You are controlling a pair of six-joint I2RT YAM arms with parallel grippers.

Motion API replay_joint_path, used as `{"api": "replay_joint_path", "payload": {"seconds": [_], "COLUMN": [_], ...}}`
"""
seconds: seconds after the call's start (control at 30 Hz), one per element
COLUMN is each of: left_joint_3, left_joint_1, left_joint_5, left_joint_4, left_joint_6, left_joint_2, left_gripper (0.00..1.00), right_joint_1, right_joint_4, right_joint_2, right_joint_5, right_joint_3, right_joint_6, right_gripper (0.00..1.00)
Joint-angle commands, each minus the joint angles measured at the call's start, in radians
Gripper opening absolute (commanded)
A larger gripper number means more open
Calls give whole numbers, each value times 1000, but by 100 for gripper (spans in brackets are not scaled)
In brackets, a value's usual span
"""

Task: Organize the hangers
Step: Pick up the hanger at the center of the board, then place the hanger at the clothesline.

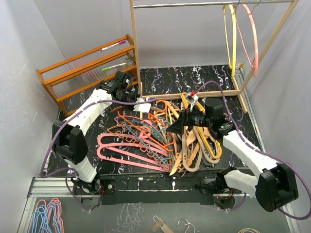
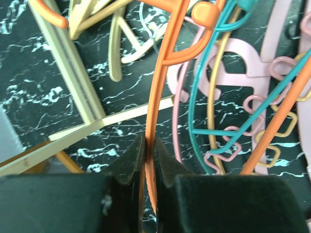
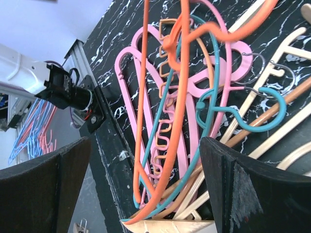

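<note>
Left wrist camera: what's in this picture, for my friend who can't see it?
The left gripper is pinched shut on a thin orange hanger running up the middle. To its right, a teal hanger and a pink hanger tangle on the black marbled table, and a pale wooden frame crosses the left.

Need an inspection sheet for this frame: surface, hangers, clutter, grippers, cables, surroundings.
Surface: black marbled table top, mostly covered mid-table.
Job's things: tangled pile of hangers in pink, orange, teal and tan wood; yellow hanger and pink hanger hang on the metal rail.
Clutter: slatted wooden rack at far left, two pens on it.
Grippers: left gripper shut on an orange hanger; right gripper open over the pile.
Cables: purple cable looped along each arm, hanging clear of the pile.
Surroundings: tall wooden frame at the back, white walls.
</note>
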Motion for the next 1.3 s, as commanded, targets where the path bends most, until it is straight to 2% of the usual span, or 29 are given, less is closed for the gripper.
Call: {"api": "replay_joint_path", "payload": {"seconds": [0.0,0.3,0.33,0.37,0.43,0.5,0.53,0.6,0.67,0.73,0.8,0.93,1.07,1.17,1.27], "left_joint_3": [87,171,169,166,162,160,159,158,171,220,292,453,530,462,342], "left_joint_1": [19,37,37,38,38,38,37,38,36,37,42,68,69,77,109], "left_joint_5": [48,91,90,90,91,98,102,111,112,109,102,105,42,-67,-92], "left_joint_4": [3,8,13,18,26,28,27,30,27,22,22,-2,-46,-4,53], "left_joint_6": [-24,-71,-72,-75,-82,-91,-96,-114,-163,-248,-383,-713,-873,-910,-927], "left_joint_2": [-18,1,0,1,1,0,0,2,4,1,4,12,-3,-43,-82], "left_gripper": [0,0,0,0,0,0,0,1,35,56,94,97,97,97,97], "right_joint_1": [31,48,48,49,50,52,52,52,63,74,98,154,157,157,157], "right_joint_4": [111,194,199,209,228,236,236,230,194,106,-18,-248,-345,-364,-383], "right_joint_2": [23,52,53,51,37,10,-6,-38,-73,-106,-131,-149,-152,-141,-105], "right_joint_5": [-25,5,6,6,20,61,87,126,180,252,362,679,902,976,1049], "right_joint_3": [-26,-86,-84,-83,-82,-78,-77,-69,-48,-1,82,277,428,522,604], "right_joint_6": [3,21,28,37,57,77,85,98,98,74,22,-92,-189,-258,-320], "right_gripper": [99,99,95,87,61,23,10,8,8,8,8,8,8,8,8]}}
